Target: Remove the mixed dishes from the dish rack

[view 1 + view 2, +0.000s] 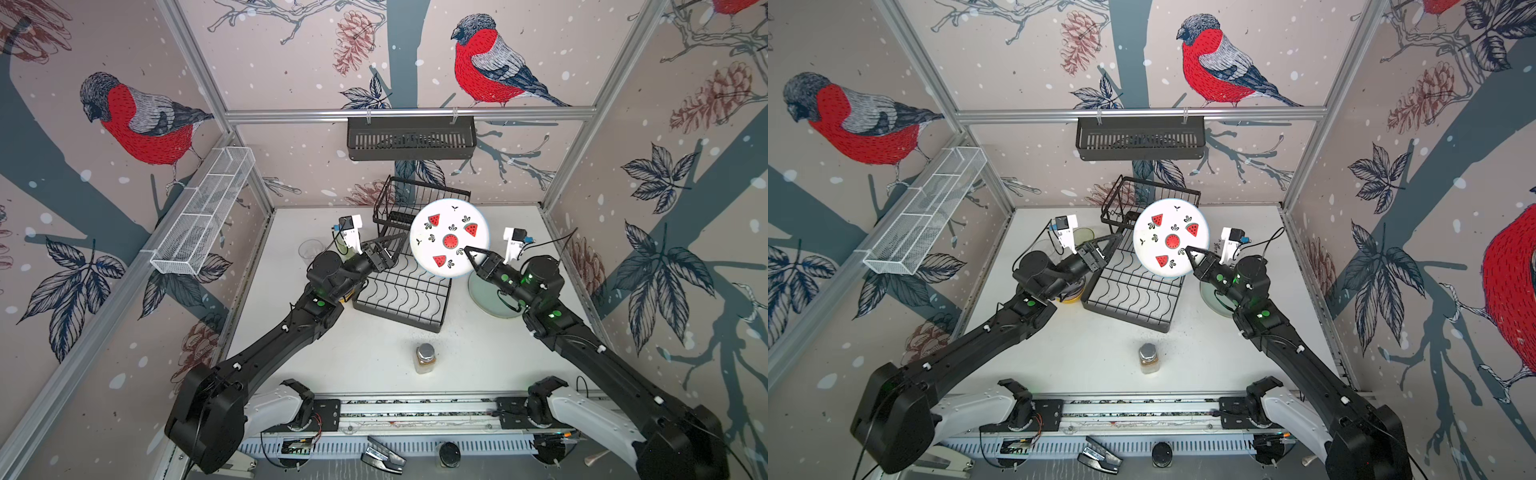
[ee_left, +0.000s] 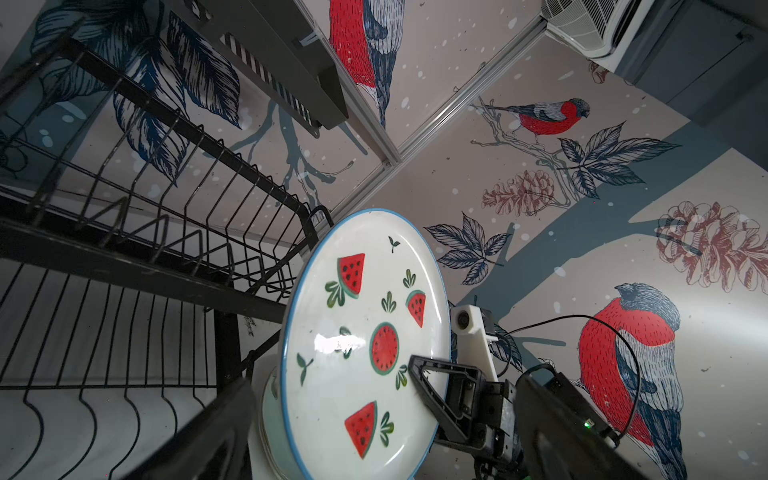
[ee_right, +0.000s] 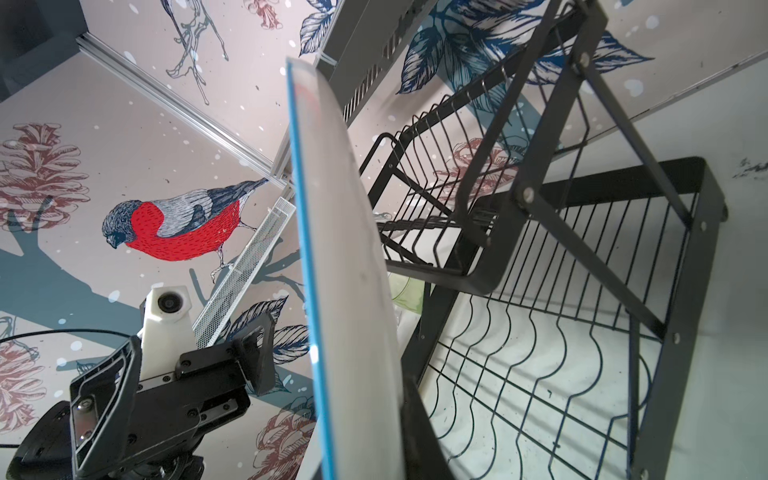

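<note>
My right gripper (image 1: 469, 253) is shut on the rim of the white plate with watermelon slices (image 1: 449, 237), holding it tilted in the air over the right side of the dish rack (image 1: 403, 291). The right wrist view shows the plate (image 3: 349, 249) edge-on, with one finger (image 3: 415, 436) against its back. My left gripper (image 1: 390, 252) stands open at the rack's left side, holding nothing. No dish stands in the rack's slots in these views. A pale green plate (image 1: 484, 297) lies on the table under my right arm.
Left of the rack stand a clear tumbler (image 1: 309, 249), a green tumbler (image 1: 1084, 235) and a yellow bowl (image 1: 1071, 296), partly under my left arm. A silver-capped jar (image 1: 424, 357) stands at the front. A black basket (image 1: 411, 139) and a white mesh tray (image 1: 203, 212) hang on the walls.
</note>
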Action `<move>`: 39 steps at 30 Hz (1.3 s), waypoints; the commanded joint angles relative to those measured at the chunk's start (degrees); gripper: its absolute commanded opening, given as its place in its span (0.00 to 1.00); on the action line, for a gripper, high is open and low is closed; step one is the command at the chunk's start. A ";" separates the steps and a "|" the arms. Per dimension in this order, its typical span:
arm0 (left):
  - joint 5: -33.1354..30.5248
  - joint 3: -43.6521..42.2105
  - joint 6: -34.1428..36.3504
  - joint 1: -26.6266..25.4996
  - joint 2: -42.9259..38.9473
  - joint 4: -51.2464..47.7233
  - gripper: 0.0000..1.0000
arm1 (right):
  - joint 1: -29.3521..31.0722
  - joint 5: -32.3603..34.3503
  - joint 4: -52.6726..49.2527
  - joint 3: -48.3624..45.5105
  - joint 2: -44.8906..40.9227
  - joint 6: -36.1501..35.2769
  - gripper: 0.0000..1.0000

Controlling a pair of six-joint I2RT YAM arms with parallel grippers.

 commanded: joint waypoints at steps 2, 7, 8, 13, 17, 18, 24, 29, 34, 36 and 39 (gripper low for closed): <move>-2.59 0.21 2.91 0.04 -2.27 -4.48 0.97 | -1.99 -1.50 5.60 0.60 -1.95 0.39 0.00; -3.70 0.17 4.91 -0.01 -4.49 -8.43 0.97 | -5.24 -2.55 4.57 0.86 -4.30 -0.05 0.00; -4.16 0.14 5.42 -0.01 -4.72 -9.52 0.97 | -5.77 -2.64 4.17 0.86 -4.87 -0.23 0.00; -5.47 -0.63 7.68 -0.02 -6.61 -13.87 0.97 | -8.51 -2.21 1.64 0.60 -7.94 -1.40 0.00; -5.97 -2.14 8.13 -0.01 -8.92 -14.93 0.97 | -11.17 -2.86 -0.10 0.34 -10.15 -0.75 0.00; -6.31 -2.27 8.63 -0.01 -9.44 -15.39 0.97 | -11.96 -3.15 -0.35 0.24 -10.79 -0.52 0.00; -10.47 -3.28 12.64 -0.03 -12.19 -19.38 0.97 | -16.26 -4.89 -3.71 0.33 -13.49 -0.39 0.00; -12.52 -3.81 14.77 -0.03 -15.17 -20.42 0.97 | -21.59 -7.98 -5.65 0.51 -14.62 -0.08 0.00; -14.91 -5.42 15.61 -0.02 -17.96 -20.03 0.97 | -27.85 -11.35 -7.35 0.55 -15.09 0.42 0.00; -15.45 -5.86 15.85 0.03 -18.37 -20.28 0.97 | -29.96 -12.70 -7.35 0.12 -15.34 0.81 0.00; -16.17 -6.03 16.33 -0.02 -18.38 -21.12 0.97 | -32.73 -13.96 -7.48 -0.64 -15.98 1.01 0.00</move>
